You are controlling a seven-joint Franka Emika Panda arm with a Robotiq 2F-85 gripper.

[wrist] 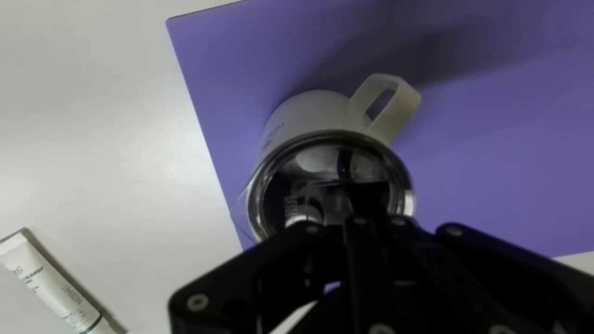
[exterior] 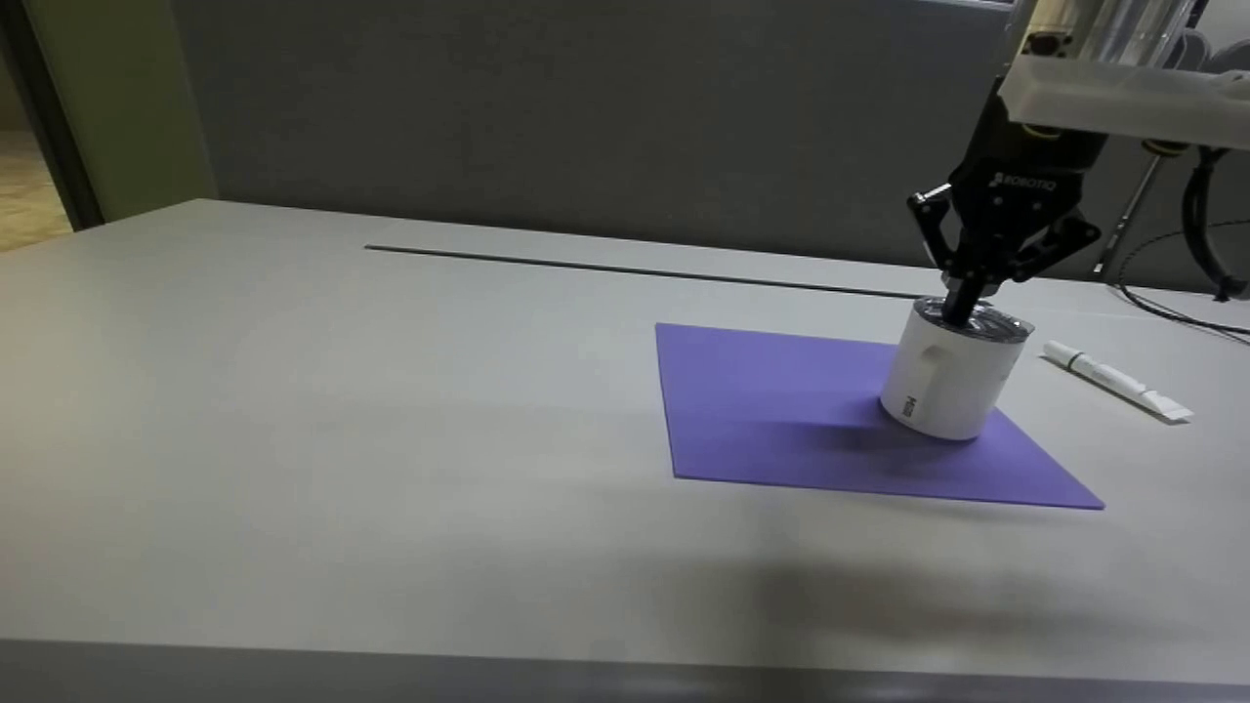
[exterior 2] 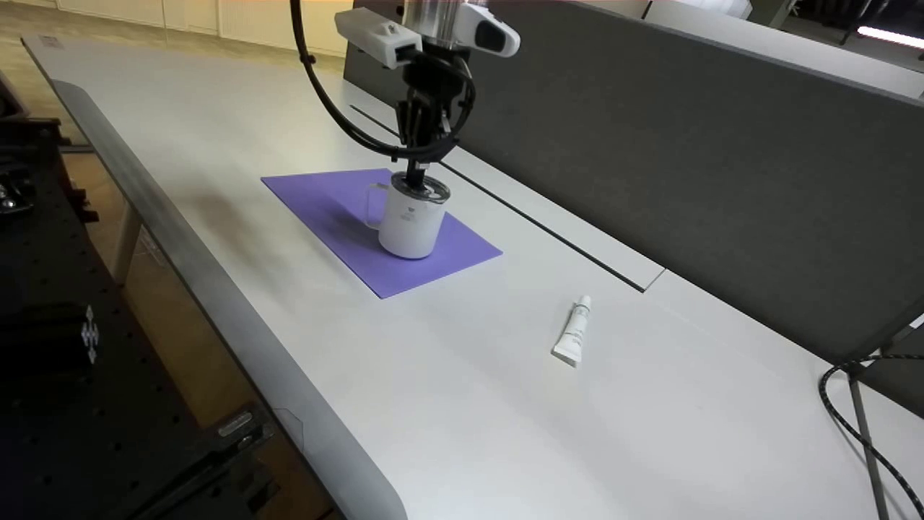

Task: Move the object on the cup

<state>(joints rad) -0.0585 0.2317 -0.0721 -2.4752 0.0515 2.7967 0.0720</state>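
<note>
Plainly, the gripper (exterior: 960, 314) was seen pressed together at the dark lid (exterior: 998, 325) of the white cup (exterior: 945, 389), which was supported by the purple mat (exterior: 757, 400), right of centre in an exterior view.

Straight below my gripper (exterior: 959, 317), the cup (exterior: 962, 391) bars the way down: my fingertips (exterior: 962, 305) are at its lid (exterior 2: 437, 191). On one flank its handle (wrist: 398, 111) juts out over the mat (exterior: 752, 371) and blocks a close sideways pass; past the handle, the flat mat gives free room. Wider room opens over the table (exterior: 342, 439) around the mat. The low tube (exterior 2: 574, 331) lies there, apart from the mat, and I can pass over it. In both exterior views a dark partition (exterior: 586, 117) rises along one long side and blocks passage.
</note>
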